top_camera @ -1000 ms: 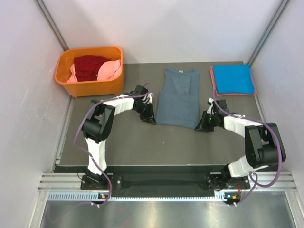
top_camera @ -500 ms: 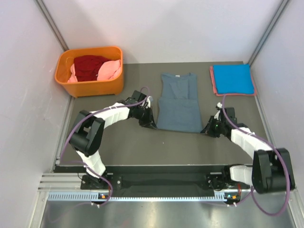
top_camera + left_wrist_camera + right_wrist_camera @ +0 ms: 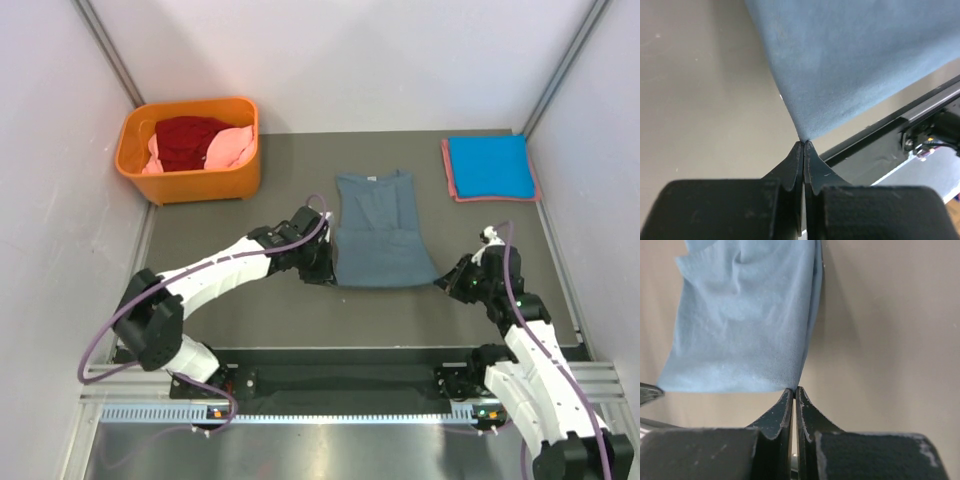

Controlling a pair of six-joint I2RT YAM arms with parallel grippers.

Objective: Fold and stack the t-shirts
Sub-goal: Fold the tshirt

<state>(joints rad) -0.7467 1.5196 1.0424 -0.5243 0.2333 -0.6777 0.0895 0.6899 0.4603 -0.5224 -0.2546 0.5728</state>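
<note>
Spanning left gripper (image 3: pixel 328 273), right gripper (image 3: pixel 446 283): t-shirt (image 3: pixel 380 235)

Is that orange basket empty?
No, the orange basket holds a dark red shirt and a pink shirt.

Soft, even overhead light fills the top view, so the grey-blue t-shirt (image 3: pixel 380 232) casts only a faint, soft-edged shadow, and the pale walls (image 3: pixel 350 60) behind it are bright without glare, their edges splaying outward towards the corners. In the left wrist view the t-shirt (image 3: pixel 850 60) is fairly sharp, while the left gripper (image 3: pixel 804 146) below it is a dark, slightly blurred mass. In the right wrist view a soft shadow lies on the table (image 3: pixel 880 315) just right of the t-shirt (image 3: pixel 740 330), and the right gripper (image 3: pixel 794 390) beneath it is dim and soft.
</note>
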